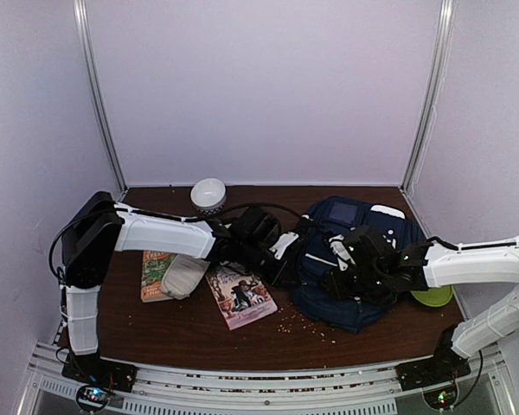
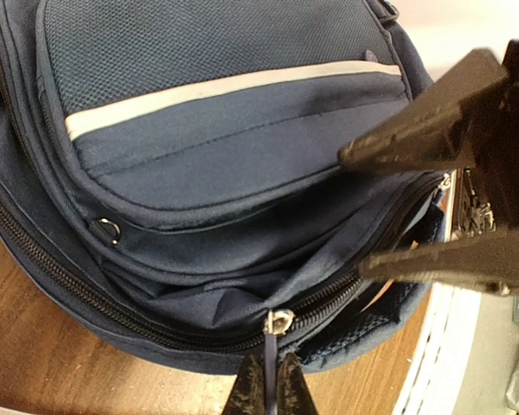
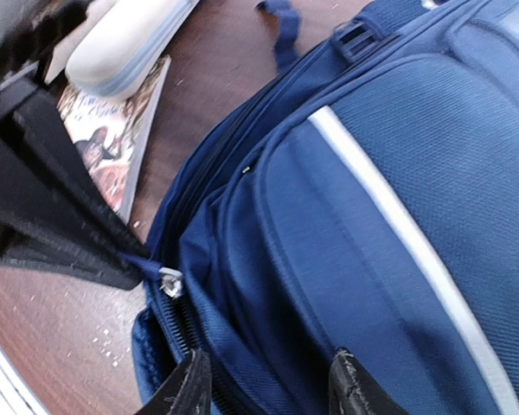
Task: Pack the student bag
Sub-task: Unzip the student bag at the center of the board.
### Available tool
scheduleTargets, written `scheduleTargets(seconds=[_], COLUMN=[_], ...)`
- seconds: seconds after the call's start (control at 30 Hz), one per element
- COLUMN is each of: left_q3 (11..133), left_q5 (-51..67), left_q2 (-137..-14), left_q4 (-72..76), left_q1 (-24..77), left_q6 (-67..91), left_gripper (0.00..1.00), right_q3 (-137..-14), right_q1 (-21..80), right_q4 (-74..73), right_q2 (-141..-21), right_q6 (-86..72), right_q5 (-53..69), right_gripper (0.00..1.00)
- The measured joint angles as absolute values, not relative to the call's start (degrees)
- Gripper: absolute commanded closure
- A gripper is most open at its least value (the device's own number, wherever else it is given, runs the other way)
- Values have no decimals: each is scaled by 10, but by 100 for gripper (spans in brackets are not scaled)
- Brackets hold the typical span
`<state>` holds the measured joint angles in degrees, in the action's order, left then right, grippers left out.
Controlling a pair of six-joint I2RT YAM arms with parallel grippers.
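Note:
The student bag (image 1: pixel 355 259), navy with a white stripe (image 2: pixel 225 86), lies on the table right of centre. My left gripper (image 2: pixel 268 391) is shut on the blue zip pull strap (image 2: pixel 269 354), just below the metal slider (image 2: pixel 279 322). The same left gripper (image 3: pixel 52 216) shows in the right wrist view, with the slider (image 3: pixel 169 281) at its tip. The zip stands partly open to the slider's right. My right gripper (image 3: pixel 268 389) is open around a thick fold of the bag's front (image 3: pixel 329 259). One of its fingers (image 2: pixel 415 138) lies over the front pocket, the other at the zip opening.
A picture book (image 1: pixel 240 296), a white case (image 1: pixel 183 277) and a second book (image 1: pixel 156 272) lie left of the bag. A white bowl (image 1: pixel 208 194) stands at the back. A green dish (image 1: pixel 432 296) sits under the right arm. Crumbs (image 1: pixel 307 324) dot the front.

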<state>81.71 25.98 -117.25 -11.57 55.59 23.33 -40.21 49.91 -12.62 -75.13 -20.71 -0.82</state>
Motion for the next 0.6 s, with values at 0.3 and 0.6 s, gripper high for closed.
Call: scheduleTargets(seconds=[0.3,0.6], left_q3=[816,816], left_q5=[260,252], left_q2=[-1172,-1172], left_q4=[-116,-116], left_q1=[556,555], left_q6=[233,233], left_gripper=[100,100], right_q3=[-402,-404], right_q1=[491,487], right_q4=[-121,-120], right_q2=[-786,-790], right_q6=[-199,-197], right_q5=[34,50], right_gripper=[78,100])
